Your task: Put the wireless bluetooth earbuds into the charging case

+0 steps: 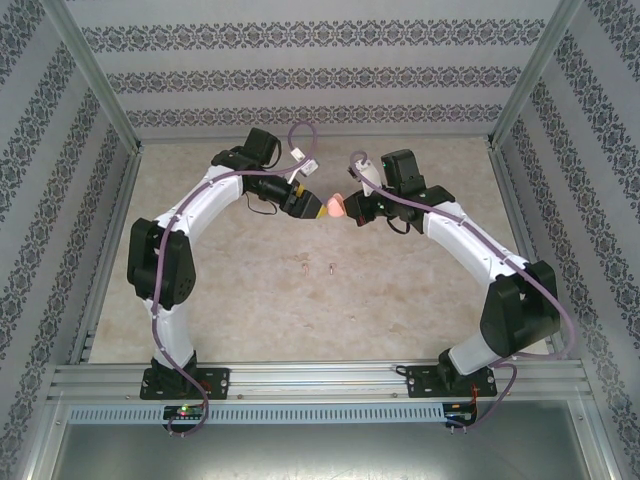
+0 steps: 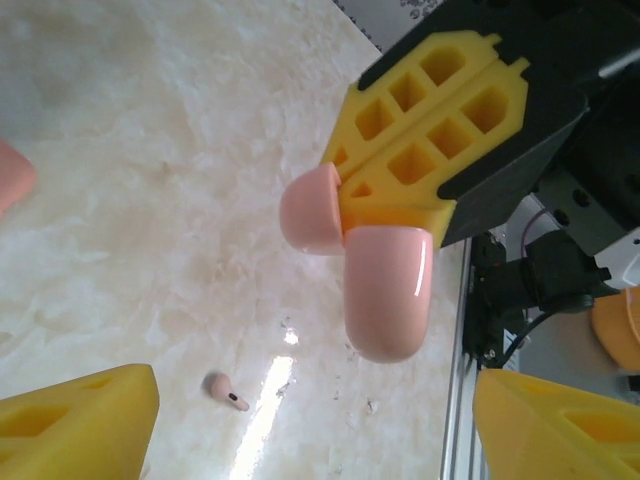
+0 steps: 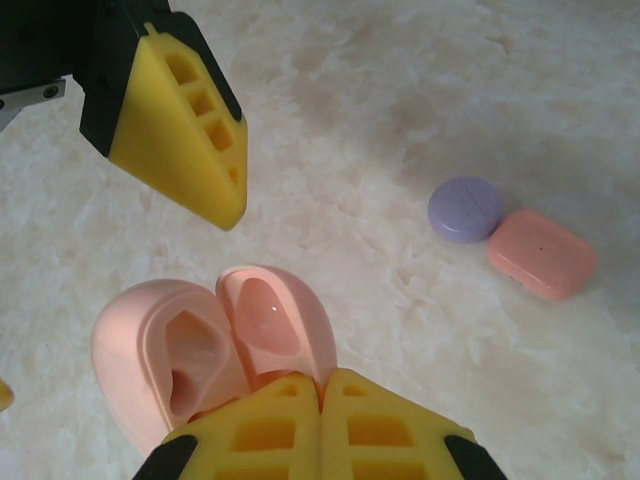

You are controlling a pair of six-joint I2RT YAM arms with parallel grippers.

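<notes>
Pinching the open salmon case (image 3: 200, 350), right claw (image 3: 320, 385) faces the gaping left claw (image 1: 313, 208); apparently two earbuds (image 2: 225, 390) on table (image 2: 150, 200).

Top view high, looking down on table (image 1: 260, 300); wrist views close, opposed, sharing pink case (image 2: 388, 290)

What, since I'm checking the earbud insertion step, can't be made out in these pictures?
- Top view: the earbuds on the table are too small to tell their colour or which way they lie.
- Right wrist view: the pink charging case has its lower part hidden behind the right hand.
- Left wrist view: a pink object is cut off by the left edge, so it cannot be identified.
</notes>
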